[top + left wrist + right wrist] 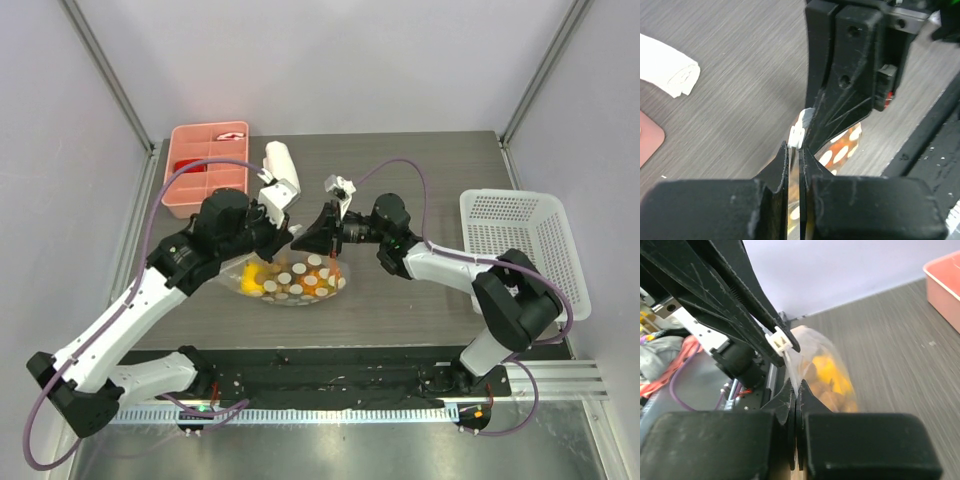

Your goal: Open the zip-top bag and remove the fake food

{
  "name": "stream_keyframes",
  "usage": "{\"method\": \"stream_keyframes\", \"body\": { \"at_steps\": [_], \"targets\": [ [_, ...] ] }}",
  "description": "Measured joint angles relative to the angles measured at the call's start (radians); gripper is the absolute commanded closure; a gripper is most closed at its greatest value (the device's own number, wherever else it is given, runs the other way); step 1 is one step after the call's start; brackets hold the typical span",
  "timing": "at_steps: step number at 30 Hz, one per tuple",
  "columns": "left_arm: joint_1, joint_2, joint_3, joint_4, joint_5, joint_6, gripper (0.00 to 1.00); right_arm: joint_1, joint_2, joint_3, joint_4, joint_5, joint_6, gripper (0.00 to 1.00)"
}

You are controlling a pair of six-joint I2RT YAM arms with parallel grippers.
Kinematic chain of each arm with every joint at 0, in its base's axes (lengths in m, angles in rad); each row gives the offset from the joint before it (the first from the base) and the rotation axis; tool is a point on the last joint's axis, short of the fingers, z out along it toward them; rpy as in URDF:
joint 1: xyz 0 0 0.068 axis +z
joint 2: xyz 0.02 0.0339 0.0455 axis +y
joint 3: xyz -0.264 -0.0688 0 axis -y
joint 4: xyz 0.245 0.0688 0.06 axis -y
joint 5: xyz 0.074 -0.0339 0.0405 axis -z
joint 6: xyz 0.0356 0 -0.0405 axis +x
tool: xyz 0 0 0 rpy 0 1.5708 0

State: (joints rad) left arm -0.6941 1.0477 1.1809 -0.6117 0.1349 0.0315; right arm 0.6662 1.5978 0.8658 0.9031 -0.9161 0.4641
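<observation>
Left arm: reaches from near-left corner to middle of table [420, 170], wrist high; left gripper [798, 156] clamped on top edge of zip-top bag [292, 290]. Bag hangs above mid-table, closer to near edge, fake food [262, 278] inside. White slider [797, 135] right at meeting fingertips. Right arm: bends in from right edge, right gripper [796, 396] also pinched on bag film. Advice: one side anchors strip, other draws slider straight along it, slowly, film kept taut
</observation>
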Motion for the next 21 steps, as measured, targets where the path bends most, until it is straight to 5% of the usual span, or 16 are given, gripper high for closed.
{"method": "stream_keyframes", "body": {
  "at_steps": [6, 21],
  "targets": [
    [0.009, 0.030, 0.002, -0.011, -0.003, 0.026, 1.00, 0.000, -0.030, 0.004, -0.132, 0.075, -0.070, 0.99],
    [0.026, -0.082, -0.054, -0.057, -0.098, -0.031, 1.00, -0.081, -0.032, -0.047, 0.126, 0.145, 0.197, 0.99]
  ]
}}
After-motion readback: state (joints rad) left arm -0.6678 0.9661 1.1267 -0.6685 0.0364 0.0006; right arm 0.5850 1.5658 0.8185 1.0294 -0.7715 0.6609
